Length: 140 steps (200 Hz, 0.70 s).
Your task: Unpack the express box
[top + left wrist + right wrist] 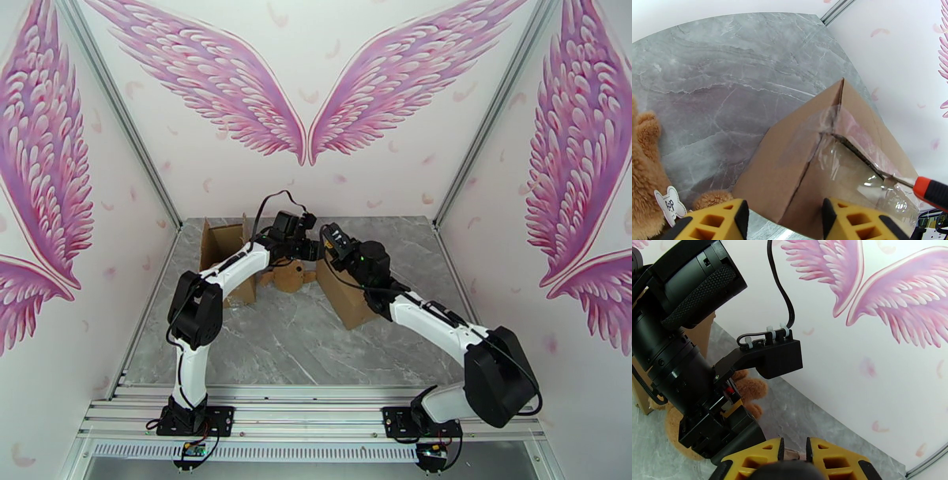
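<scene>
The sealed cardboard express box [790, 173] lies on the marble table, its seam under clear tape [837, 154]. A red-handled cutter [930, 189] comes in from the right, its blade tip on the taped seam. My right gripper [794, 448] is shut on the cutter, whose handle is mostly hidden between the fingers. My left gripper [786, 221] hovers open just above the box's near corner, one yellow finger [726, 221] on each side. From above, both grippers [312, 249] [332, 237] meet over the box [347, 300].
A brown plush toy [646, 169] with a bone-shaped tag [669, 203] lies left of the box, also seen from above as a plush toy [288, 275]. Another cardboard box [225, 253], opened, stands at the back left. Walls enclose the table on three sides.
</scene>
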Each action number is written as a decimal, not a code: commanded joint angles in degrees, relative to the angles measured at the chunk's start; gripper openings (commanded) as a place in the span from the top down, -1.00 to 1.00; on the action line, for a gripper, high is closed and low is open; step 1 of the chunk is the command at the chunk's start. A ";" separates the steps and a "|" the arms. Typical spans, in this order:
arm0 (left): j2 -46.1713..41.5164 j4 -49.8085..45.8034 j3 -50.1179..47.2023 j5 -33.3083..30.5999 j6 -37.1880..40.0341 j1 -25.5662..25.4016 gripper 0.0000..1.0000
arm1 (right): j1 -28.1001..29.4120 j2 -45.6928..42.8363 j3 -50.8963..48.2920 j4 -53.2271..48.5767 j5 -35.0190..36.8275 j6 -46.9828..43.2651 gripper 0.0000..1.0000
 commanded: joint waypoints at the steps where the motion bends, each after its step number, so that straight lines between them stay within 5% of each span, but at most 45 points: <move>1: 4.57 -7.82 -1.20 -6.19 0.61 0.93 -0.07 | 0.10 -2.99 -1.88 -1.69 2.32 0.72 1.00; 140: 4.94 -9.00 -0.99 -6.98 0.61 0.94 -0.06 | 0.13 -12.05 -7.33 -7.20 3.49 1.57 1.00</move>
